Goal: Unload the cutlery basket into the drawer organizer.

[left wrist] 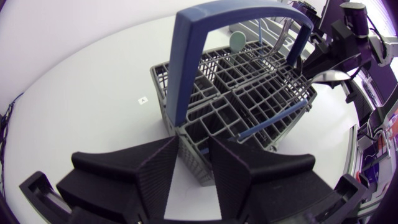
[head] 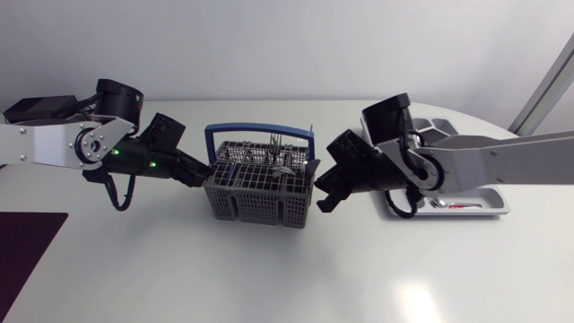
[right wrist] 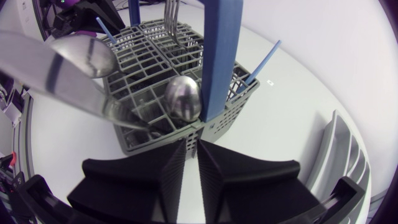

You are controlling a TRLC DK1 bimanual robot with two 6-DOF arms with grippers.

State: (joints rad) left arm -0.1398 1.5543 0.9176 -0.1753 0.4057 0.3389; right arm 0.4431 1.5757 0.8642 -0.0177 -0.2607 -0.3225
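Our left gripper (left wrist: 194, 171) is keeping its 2 wedge fingers a narrow gap apart, and the end wall of the grey plastic lattice cutlery basket (left wrist: 249, 99) is sitting just beyond the fingertips, with nothing in that gap; we judge that this arm is beside the basket, not holding it. Our right gripper (right wrist: 193, 168) is holding its fingers almost together, with only a thin slit between them; nothing is showing in that slit, so it is gripping nothing; its tips are hanging just beside the opposite end wall, low against the rim, probably lining up for a pick.

Just ahead of the right gripper a silver metal spoon (right wrist: 183, 99) is standing bowl-up in the nearest compartment, touching the foot of the blue arched handle (right wrist: 221, 56); more silver cutlery is rising from the compartments beyond.

The basket is sitting mid-table between the 2 arms on the white table (head: 269, 278); the grey compartmented drawer organizer (head: 502, 205) is lying well apart, under our right arm, and it is already holding 1 small spoon (head: 438, 205); most of the unloading is not yet done.
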